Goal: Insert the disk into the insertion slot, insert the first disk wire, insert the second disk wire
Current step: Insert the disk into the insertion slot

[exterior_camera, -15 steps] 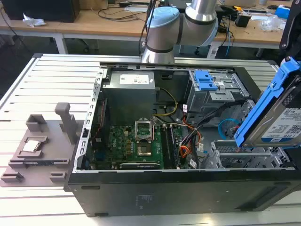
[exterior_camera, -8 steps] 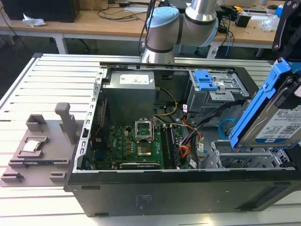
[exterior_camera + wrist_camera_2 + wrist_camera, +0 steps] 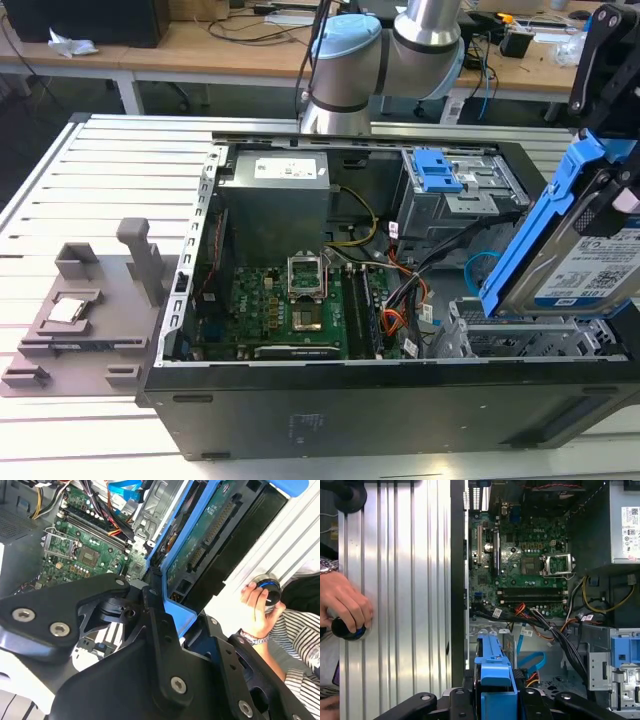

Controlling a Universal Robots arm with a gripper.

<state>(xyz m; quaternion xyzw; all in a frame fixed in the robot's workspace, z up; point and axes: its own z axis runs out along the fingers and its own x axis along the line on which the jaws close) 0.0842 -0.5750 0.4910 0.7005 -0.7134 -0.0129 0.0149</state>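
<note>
Gripper [image 3: 496,692] is clamped tight on the disk [image 3: 585,270], pinching its blue carrier. The disk hangs tilted just over the slot [image 3: 530,338] at the exterior view's right, not seated. The first wire [image 3: 398,303] lies loose by the motherboard [image 3: 290,310], the second wire [image 3: 478,268] loops beside the slot, neither plugged into the disk. A person's hand [image 3: 345,602] grips a knob [image 3: 347,628] outside the case [image 3: 350,400]

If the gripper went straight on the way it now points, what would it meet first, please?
Most likely the insertion slot: the gripper, jaws shut on the disk, points down at it, though depth is unclear.
</note>
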